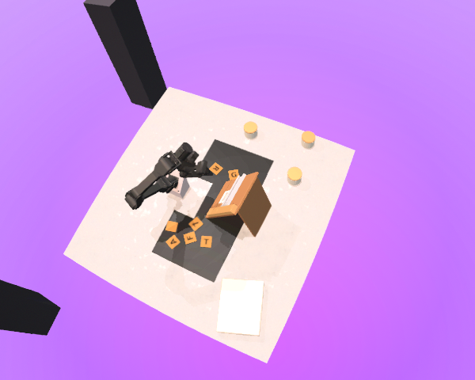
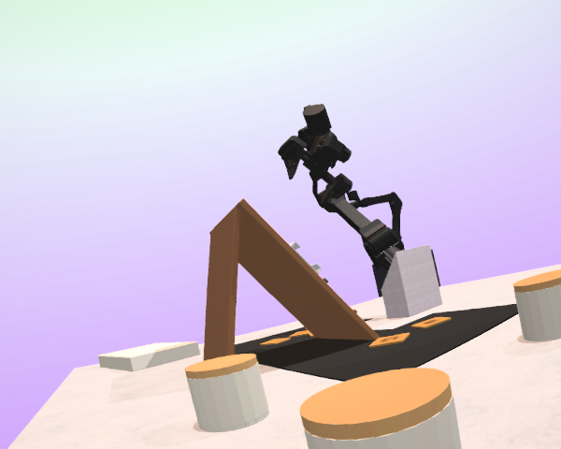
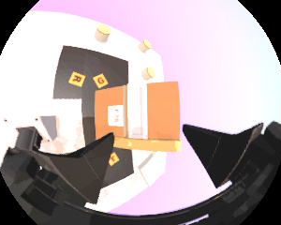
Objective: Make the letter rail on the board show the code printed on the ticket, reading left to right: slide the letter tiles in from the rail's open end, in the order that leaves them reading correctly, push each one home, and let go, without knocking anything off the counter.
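My gripper [image 3: 148, 130] is open and empty, high above the counter on the rail side of the board. The tilted orange board [image 1: 248, 191] [image 2: 276, 275] [image 3: 164, 110] carries a pale rail [image 1: 235, 189] [image 3: 137, 112] with no tile visible in it. Its ticket [image 3: 115, 115] appears to read F7R. Tile R [image 1: 215, 168] [image 3: 77, 79] and tile G [image 1: 233, 174] [image 3: 100, 81] lie beyond one end of the board. Off the other end lie tile F [image 1: 189, 237], tile T [image 1: 206, 241], tile A [image 1: 172, 241], a tile like 7 or L [image 1: 195, 223] and one with no readable letter [image 1: 171, 226].
A dark mat [image 1: 219, 265] [image 3: 66, 61] lies under the tiles. Round orange-lidded jars [image 1: 250, 129] [image 1: 308, 138] [image 1: 294, 175] stand behind the board and toward the counter's far edge. A pale flat block [image 1: 240, 306] [image 2: 150, 354] lies near a corner. A raised bar [image 1: 222, 210] [image 3: 147, 144] borders one board end.
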